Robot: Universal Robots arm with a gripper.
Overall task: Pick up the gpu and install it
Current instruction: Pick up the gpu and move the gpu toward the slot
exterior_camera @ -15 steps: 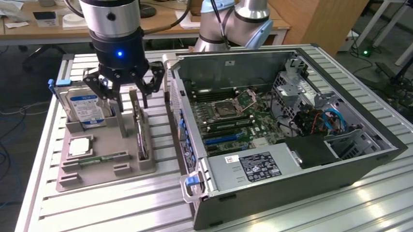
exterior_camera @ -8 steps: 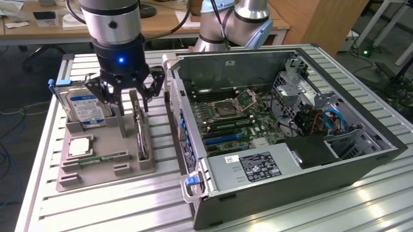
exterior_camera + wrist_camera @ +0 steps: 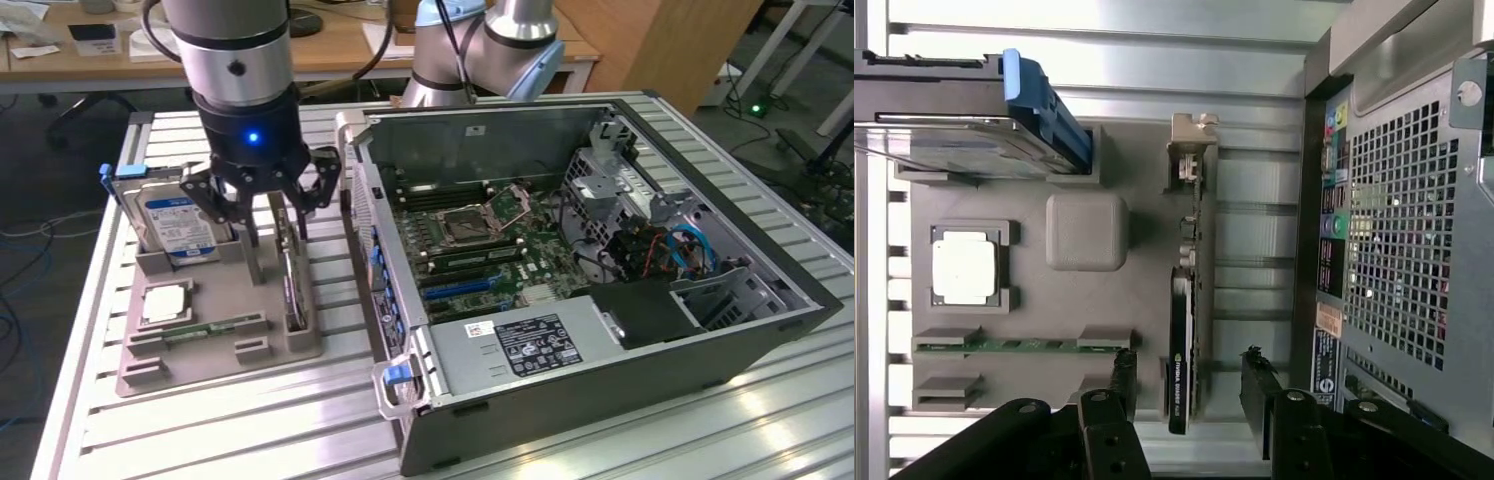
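Spread wide and empty, the pincer hovers astride the upright gpu below it; centring there should give a square grip.

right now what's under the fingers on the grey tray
The gpu stands on edge in its slot of the grey tray, between the open fingers, which do not touch it. Its lower edge, down in the slot, is covered.

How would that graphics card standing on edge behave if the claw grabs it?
The gpu is a thin, rigid-looking board, so it probably stays stiff. Standing on edge in the tray, it could tip if nudged sideways. Its bare circuitry is likely fragile.
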